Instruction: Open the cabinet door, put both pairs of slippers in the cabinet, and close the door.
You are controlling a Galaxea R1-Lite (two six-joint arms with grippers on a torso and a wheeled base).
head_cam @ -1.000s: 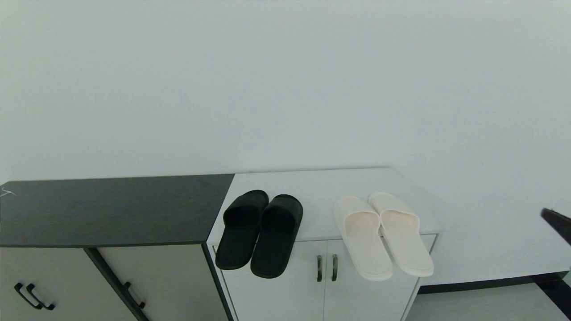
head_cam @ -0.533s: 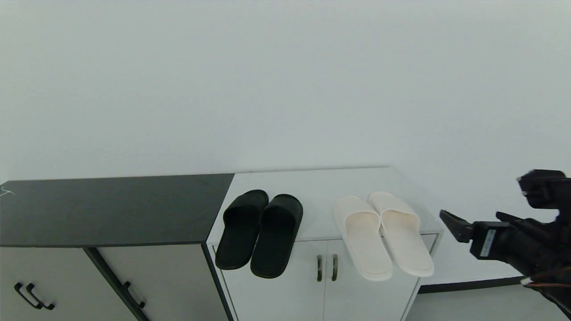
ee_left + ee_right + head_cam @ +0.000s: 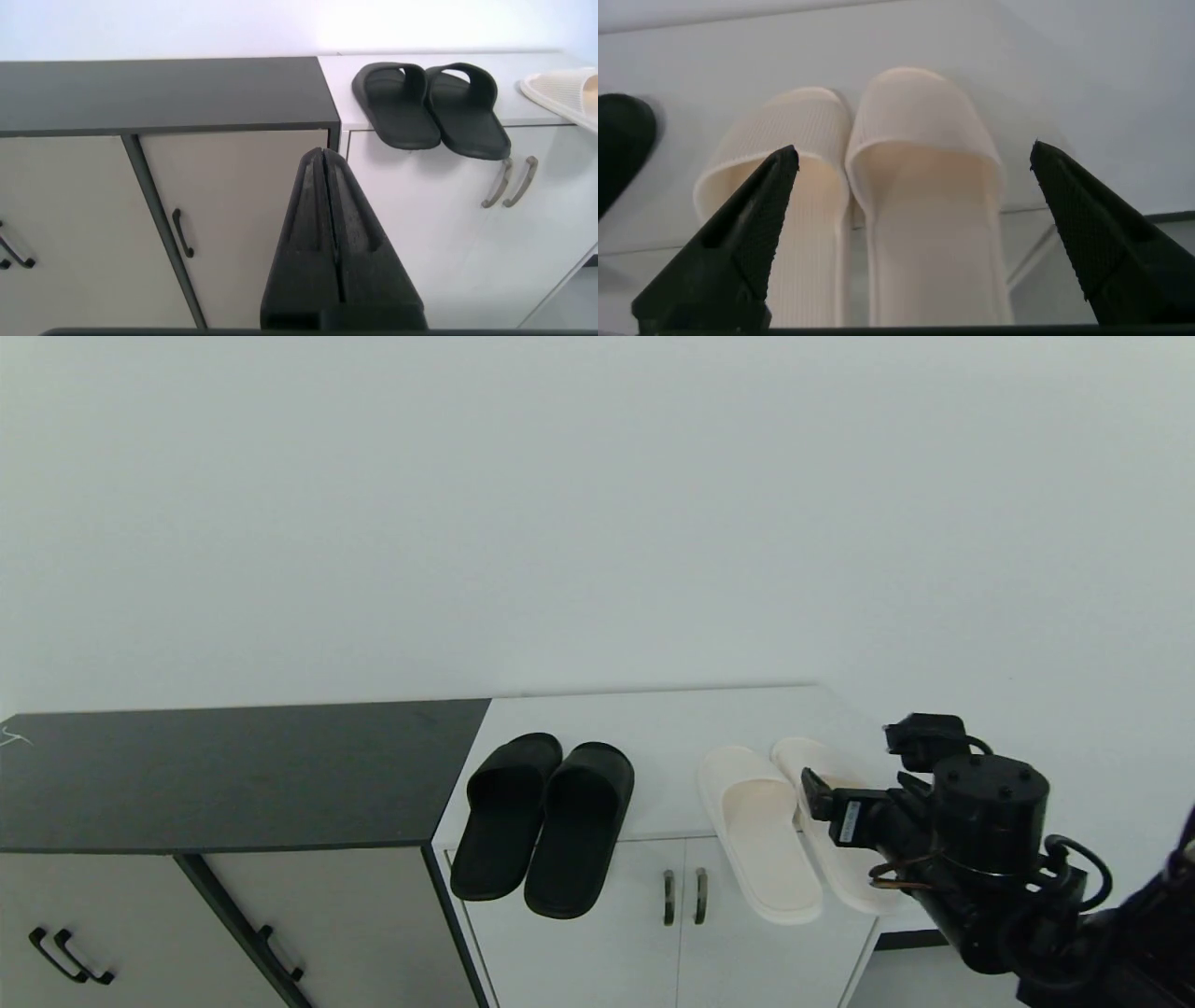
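Slippers: white pair (image 3: pixel 761 840) on cabinet top (image 3: pixel 672 719), at 3 o'clock from black pair (image 3: pixel 541 821), heels overhanging.
Cabinet door (image 3: pixel 747 952): shut.
Right gripper (image 3: pixel 915 159): fingers spread wide, at white pair's 3 o'clock edge.
Left gripper (image 3: pixel 324 159): fingers pressed together, holding nothing.

You'll find the white cabinet (image 3: pixel 653 728) smooth and matt, like painted or laminated board, with two dull, metal-looking handles (image 3: pixel 668 897) on its doors. On its top, the black slippers (image 3: pixel 579 831) look like matt moulded rubber or foam, smooth all over. The white slippers (image 3: pixel 924 187) beside them show a fine ribbed, cloth-like weave. Left of the cabinet, the dark top (image 3: pixel 233 775) is matt, with one faint pale scratch. The fingers (image 3: pixel 738 252) of your right hand (image 3: pixel 913 154) are matt black with a fine knurled grain. Your left hand (image 3: pixel 322 163) looks like smooth matt black plastic.
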